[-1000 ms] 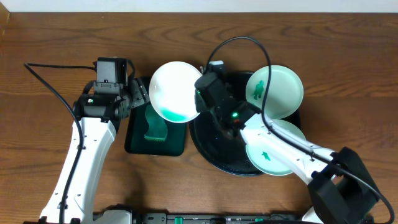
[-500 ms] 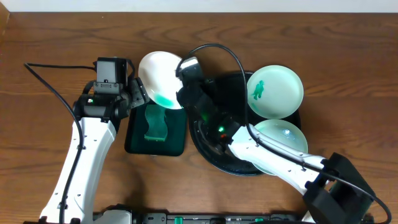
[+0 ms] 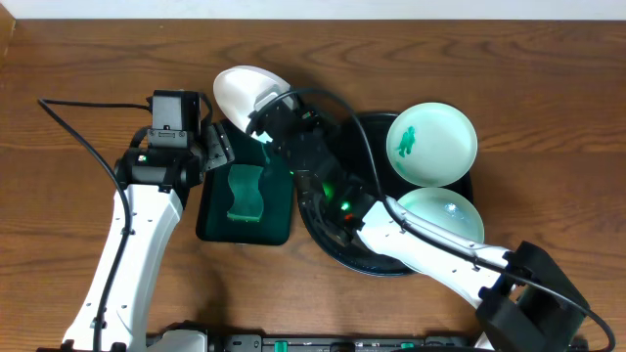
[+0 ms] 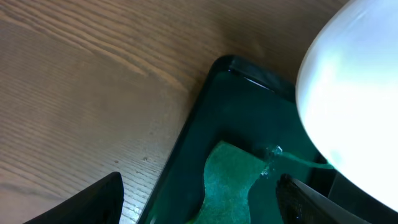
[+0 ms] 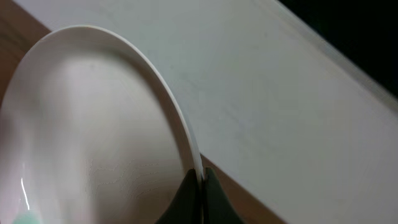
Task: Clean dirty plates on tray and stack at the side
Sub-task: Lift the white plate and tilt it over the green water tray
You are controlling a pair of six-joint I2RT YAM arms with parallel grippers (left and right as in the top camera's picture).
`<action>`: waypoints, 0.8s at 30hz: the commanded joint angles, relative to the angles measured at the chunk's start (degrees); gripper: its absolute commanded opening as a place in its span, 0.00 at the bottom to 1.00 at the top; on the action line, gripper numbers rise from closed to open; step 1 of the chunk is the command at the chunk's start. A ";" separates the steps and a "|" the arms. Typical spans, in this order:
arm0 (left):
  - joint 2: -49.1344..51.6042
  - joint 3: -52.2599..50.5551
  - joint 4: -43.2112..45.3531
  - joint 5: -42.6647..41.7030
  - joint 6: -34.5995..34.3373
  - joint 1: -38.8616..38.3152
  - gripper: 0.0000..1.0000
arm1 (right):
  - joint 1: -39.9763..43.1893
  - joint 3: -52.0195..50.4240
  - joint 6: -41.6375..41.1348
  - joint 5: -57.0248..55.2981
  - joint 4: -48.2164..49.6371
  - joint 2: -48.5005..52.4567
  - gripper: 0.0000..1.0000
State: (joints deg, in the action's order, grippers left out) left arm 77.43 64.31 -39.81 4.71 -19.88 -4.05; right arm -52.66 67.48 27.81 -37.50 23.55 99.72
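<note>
My right gripper [image 3: 271,119] is shut on the rim of a white plate [image 3: 243,90] and holds it steeply tilted above the far end of the dark green rectangular tray [image 3: 210,223]. Green liquid runs off the plate's lower edge. In the right wrist view the fingers [image 5: 198,185] pinch the plate's rim [image 5: 93,118]. Two more plates lie on the black round tray [image 3: 333,244]: one with a green smear [image 3: 435,145] and one nearer the front [image 3: 452,210]. My left gripper [image 3: 215,149] is open and empty, just left of the held plate [image 4: 351,93].
A green sponge [image 3: 245,193] lies in the dark green tray; it also shows between my left fingers [image 4: 200,183] in the left wrist view [image 4: 233,183]. Bare wooden table [image 3: 59,215] lies to the left. Cables loop over both arms.
My right gripper has carried the plate left and farther back, off the black tray, and tipped it much steeper over the green tray. The left arm has not moved.
</note>
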 commanded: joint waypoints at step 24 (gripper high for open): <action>0.04 0.52 -0.02 0.92 -0.33 0.13 0.79 | -2.56 1.09 12.11 0.04 5.88 0.20 0.01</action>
State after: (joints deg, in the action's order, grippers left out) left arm 77.43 64.31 -39.81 4.71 -19.88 -4.05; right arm -54.57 67.48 39.07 -36.07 28.97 99.74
